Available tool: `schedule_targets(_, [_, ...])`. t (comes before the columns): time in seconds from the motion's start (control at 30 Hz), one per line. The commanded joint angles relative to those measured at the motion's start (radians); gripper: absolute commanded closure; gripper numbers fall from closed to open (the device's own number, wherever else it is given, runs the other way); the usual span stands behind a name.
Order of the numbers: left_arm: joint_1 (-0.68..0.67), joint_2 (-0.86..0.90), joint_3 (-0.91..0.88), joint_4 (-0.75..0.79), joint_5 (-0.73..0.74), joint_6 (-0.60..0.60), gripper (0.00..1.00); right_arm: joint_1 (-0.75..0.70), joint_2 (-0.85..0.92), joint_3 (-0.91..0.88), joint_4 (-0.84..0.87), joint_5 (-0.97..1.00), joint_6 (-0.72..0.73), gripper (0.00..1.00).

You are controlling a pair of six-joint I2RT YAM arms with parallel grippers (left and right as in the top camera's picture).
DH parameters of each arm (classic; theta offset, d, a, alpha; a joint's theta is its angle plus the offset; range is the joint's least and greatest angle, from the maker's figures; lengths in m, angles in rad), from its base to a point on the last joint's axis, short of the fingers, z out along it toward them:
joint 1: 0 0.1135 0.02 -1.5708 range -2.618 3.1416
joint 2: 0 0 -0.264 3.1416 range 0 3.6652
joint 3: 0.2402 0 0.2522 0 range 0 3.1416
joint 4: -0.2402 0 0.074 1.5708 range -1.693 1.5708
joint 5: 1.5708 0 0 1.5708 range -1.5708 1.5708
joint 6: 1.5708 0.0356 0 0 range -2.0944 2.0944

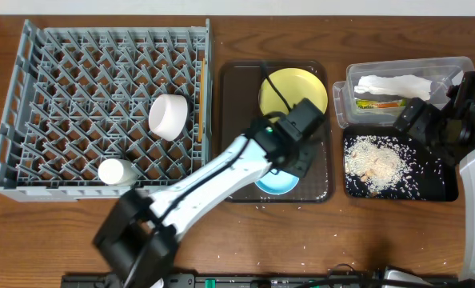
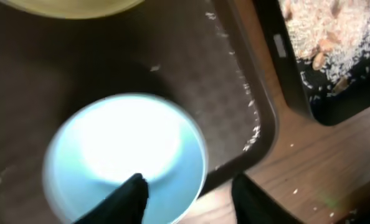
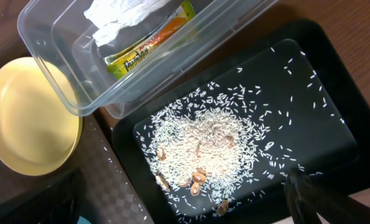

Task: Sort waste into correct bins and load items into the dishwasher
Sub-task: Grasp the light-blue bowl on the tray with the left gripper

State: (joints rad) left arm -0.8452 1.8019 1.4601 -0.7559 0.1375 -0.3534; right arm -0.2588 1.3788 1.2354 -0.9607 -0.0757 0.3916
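The light blue bowl [image 1: 276,184] sits at the front of the brown serving tray [image 1: 236,120], with the yellow plate [image 1: 293,90] behind it. My left gripper [image 1: 292,164] is open over the bowl's rim [image 2: 129,143]; in the left wrist view its fingers [image 2: 191,199] straddle the rim, one inside and one outside. The white bowl [image 1: 169,116] lies in the grey dish rack [image 1: 53,96]. A thin wooden stick [image 1: 199,120] lies at the rack's right side. My right gripper [image 1: 411,120] is open and empty above the black tray [image 3: 309,81] of rice [image 3: 203,143]. The clear tub [image 3: 54,68] holds the napkin [image 3: 126,12] and the sachet [image 3: 151,40].
A small white cup [image 1: 116,170] lies at the rack's front. Stray rice grains lie on the brown tray's right edge [image 2: 250,134] and on the wooden table [image 2: 334,180]. The clear tub overlaps the back of the black tray.
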Motion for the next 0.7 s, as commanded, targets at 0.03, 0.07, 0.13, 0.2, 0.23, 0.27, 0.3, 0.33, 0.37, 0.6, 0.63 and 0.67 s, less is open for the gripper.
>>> schedule_targets(0.03, [0.048,-0.008,-0.039,-0.054,-0.113,0.020,0.52,-0.009,-0.006,0.009,0.000,-0.004,0.012,0.01])
schedule_targets(0.07, [0.059,-0.008,-0.062,-0.045,-0.113,0.020,0.52,-0.009,-0.006,0.009,0.000,-0.004,0.012,0.01])
schedule_targets(0.13, [0.085,-0.008,-0.113,-0.013,-0.113,0.019,0.52,-0.009,-0.006,0.009,-0.001,-0.004,0.012,0.01])
schedule_targets(0.2, [0.113,-0.008,-0.163,0.028,-0.112,0.005,0.52,-0.009,-0.006,0.009,0.000,-0.004,0.012,0.01])
schedule_targets(0.23, [0.129,-0.008,-0.192,0.057,-0.111,-0.006,0.52,-0.009,-0.006,0.009,0.000,-0.004,0.012,0.01])
schedule_targets(0.27, [0.137,-0.008,-0.209,0.076,-0.103,-0.006,0.52,-0.009,-0.006,0.009,0.000,-0.004,0.012,0.01])
schedule_targets(0.3, [0.148,-0.007,-0.232,0.101,-0.092,-0.006,0.52,-0.009,-0.006,0.009,0.000,-0.004,0.012,0.01])
schedule_targets(0.33, [0.154,-0.006,-0.252,0.122,-0.078,-0.006,0.52,-0.009,-0.006,0.009,0.000,-0.004,0.012,0.01])
schedule_targets(0.37, [0.158,-0.006,-0.274,0.148,-0.065,-0.006,0.52,-0.009,-0.006,0.009,0.000,-0.004,0.012,0.01])
schedule_targets(0.6, [0.158,-0.002,-0.360,0.264,-0.058,-0.003,0.63,-0.009,-0.006,0.009,0.000,-0.004,0.012,0.01])
schedule_targets(0.63, [0.158,0.001,-0.370,0.275,-0.058,-0.003,0.64,-0.009,-0.006,0.009,0.000,-0.004,0.012,0.01])
schedule_targets(0.67, [0.158,0.005,-0.380,0.286,-0.059,-0.003,0.65,-0.009,-0.006,0.009,0.000,-0.004,0.012,0.01])
